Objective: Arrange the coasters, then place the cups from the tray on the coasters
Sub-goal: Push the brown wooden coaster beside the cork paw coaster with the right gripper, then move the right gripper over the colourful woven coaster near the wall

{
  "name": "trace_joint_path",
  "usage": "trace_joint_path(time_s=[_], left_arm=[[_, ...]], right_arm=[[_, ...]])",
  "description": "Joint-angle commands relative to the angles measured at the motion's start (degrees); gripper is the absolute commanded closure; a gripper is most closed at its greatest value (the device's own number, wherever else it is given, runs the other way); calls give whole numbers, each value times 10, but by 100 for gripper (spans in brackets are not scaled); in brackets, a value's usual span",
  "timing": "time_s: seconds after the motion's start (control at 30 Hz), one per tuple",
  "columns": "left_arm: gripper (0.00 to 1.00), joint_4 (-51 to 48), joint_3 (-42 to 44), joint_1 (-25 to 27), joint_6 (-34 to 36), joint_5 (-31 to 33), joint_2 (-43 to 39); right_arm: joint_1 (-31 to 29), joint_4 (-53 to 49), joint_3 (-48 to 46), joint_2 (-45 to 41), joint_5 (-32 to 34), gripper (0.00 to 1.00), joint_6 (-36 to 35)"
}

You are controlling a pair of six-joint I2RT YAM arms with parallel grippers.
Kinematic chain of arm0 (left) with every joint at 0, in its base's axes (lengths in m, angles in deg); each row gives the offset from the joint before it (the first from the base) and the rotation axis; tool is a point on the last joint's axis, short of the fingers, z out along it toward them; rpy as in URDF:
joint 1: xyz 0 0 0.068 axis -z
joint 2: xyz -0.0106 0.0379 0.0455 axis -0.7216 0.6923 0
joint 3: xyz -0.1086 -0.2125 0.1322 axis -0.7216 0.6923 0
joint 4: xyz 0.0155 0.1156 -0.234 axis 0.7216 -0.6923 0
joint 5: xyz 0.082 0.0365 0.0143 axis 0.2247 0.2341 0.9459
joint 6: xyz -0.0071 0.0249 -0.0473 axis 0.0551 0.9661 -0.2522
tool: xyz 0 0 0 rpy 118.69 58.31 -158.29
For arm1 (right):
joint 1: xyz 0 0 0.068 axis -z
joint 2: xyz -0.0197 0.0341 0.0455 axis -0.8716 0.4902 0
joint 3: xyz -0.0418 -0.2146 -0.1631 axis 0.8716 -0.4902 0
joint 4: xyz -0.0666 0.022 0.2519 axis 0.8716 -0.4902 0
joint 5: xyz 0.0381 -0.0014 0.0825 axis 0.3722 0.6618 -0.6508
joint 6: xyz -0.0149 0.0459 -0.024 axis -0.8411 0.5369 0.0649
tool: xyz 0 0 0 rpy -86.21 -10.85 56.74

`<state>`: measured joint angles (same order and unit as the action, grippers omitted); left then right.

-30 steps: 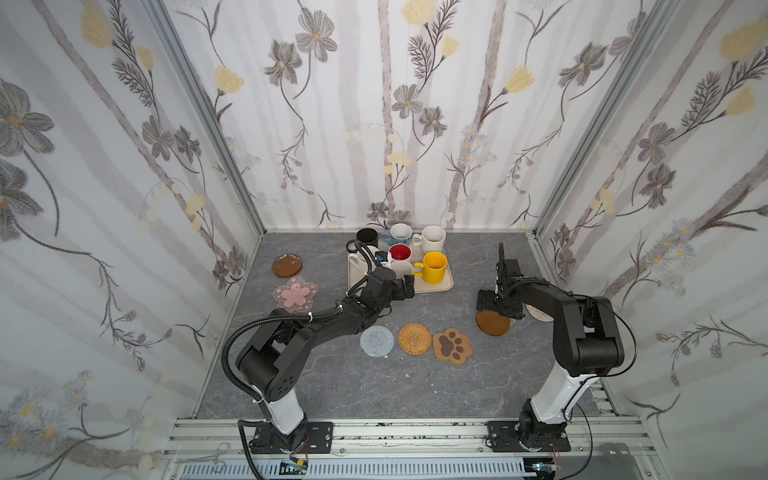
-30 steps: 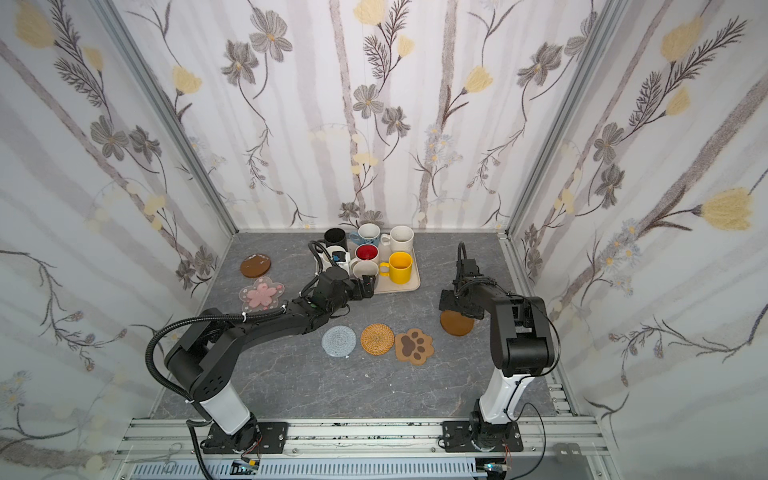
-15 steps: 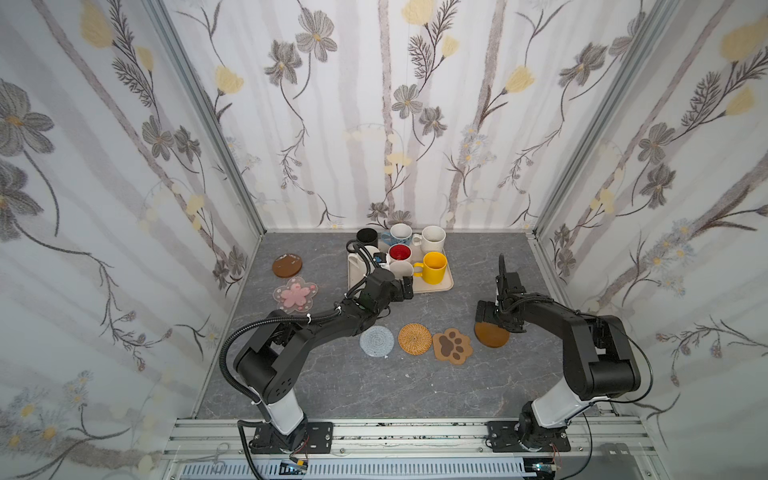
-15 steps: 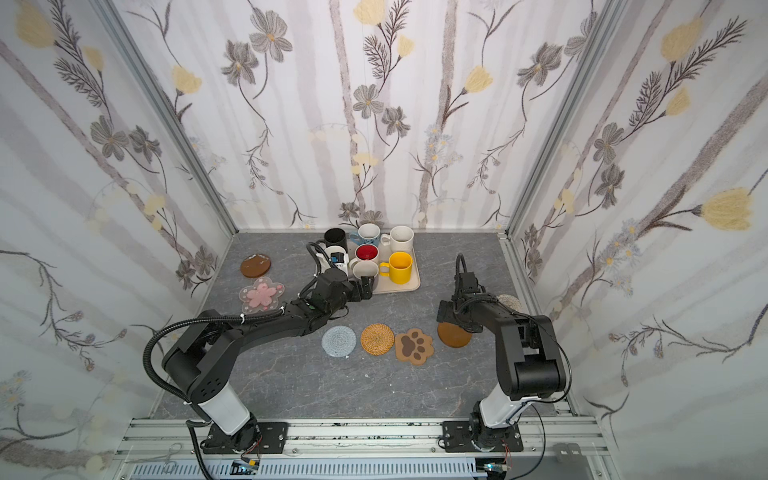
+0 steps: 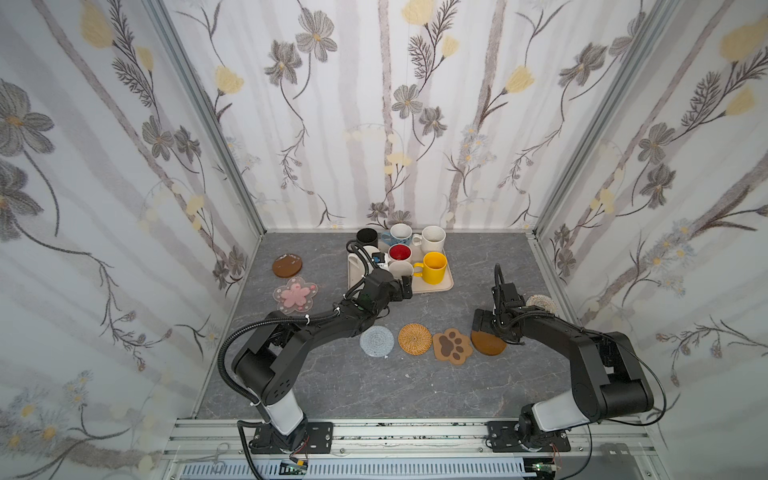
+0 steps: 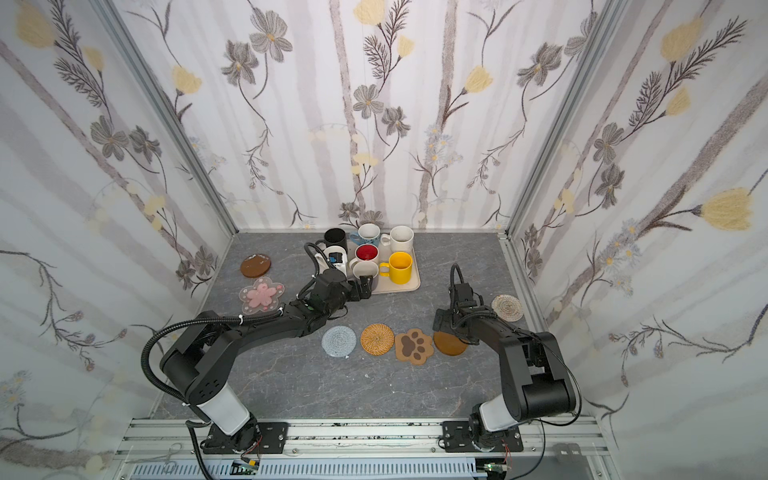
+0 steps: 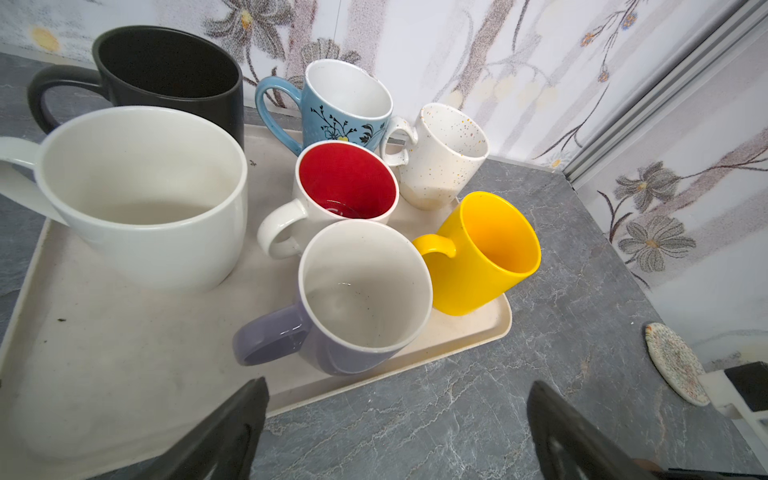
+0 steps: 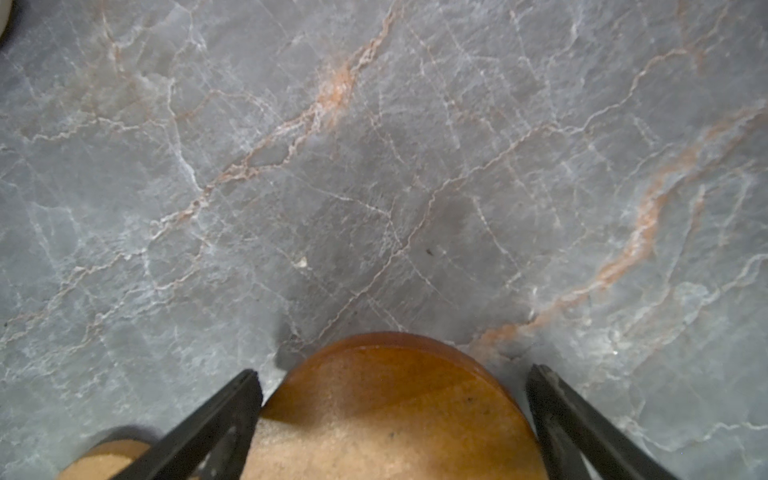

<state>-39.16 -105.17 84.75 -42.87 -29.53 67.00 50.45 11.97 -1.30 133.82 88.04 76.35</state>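
Several cups stand on the cream tray (image 5: 441,287) at the back, among them black (image 5: 367,237), yellow (image 5: 434,267) and lavender (image 7: 357,299). My left gripper (image 7: 399,386) hovers open just in front of the lavender cup with nothing between its fingers. Grey-blue crochet (image 5: 376,340), rattan (image 5: 414,339) and paw (image 5: 452,345) coasters lie in a row. A brown wooden disc (image 8: 390,411) lies flat at the row's right end. My right gripper (image 8: 392,374) stands open astride it. A white woven coaster (image 5: 541,304) lies by the right wall.
A second brown disc (image 5: 286,265) and a pink blossom coaster (image 5: 296,294) lie near the left wall. Patterned walls enclose the grey marble table (image 5: 415,395) on three sides. A metal rail runs along the front edge.
The right gripper and the brown disc between its fingers have slid toward the front, ending beside the paw coaster. The left arm has hardly moved.
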Motion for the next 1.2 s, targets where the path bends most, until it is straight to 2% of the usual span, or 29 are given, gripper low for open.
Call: trace_joint_path(time_s=[0.0,0.13,0.2,0.3,0.5,0.77,0.87,1.0,1.17], left_arm=[[0,15,1,-2,-5,5,-1],[0,16,0,-2,-4,4,0],[0,16,0,-1,-2,5,-1],[0,17,0,-2,2,6,0],[0,17,-4,-4,13,10,1],[0,16,-9,-8,22,10,3],[0,16,-12,-10,23,5,5],[0,17,-18,-13,25,-3,9],[0,16,-23,-18,23,-17,16]], right_arm=[[0,-154,-10,4,-103,0,53],[17,-161,29,-13,-86,0,54],[20,-169,83,-15,-80,0,41],[23,-193,140,-16,-23,0,19],[97,-203,233,9,0,0,-45],[219,-173,311,85,-9,0,-86],[264,-150,322,113,-44,0,-92],[297,-127,337,146,-64,0,-99],[307,-128,375,207,-91,0,-100]])
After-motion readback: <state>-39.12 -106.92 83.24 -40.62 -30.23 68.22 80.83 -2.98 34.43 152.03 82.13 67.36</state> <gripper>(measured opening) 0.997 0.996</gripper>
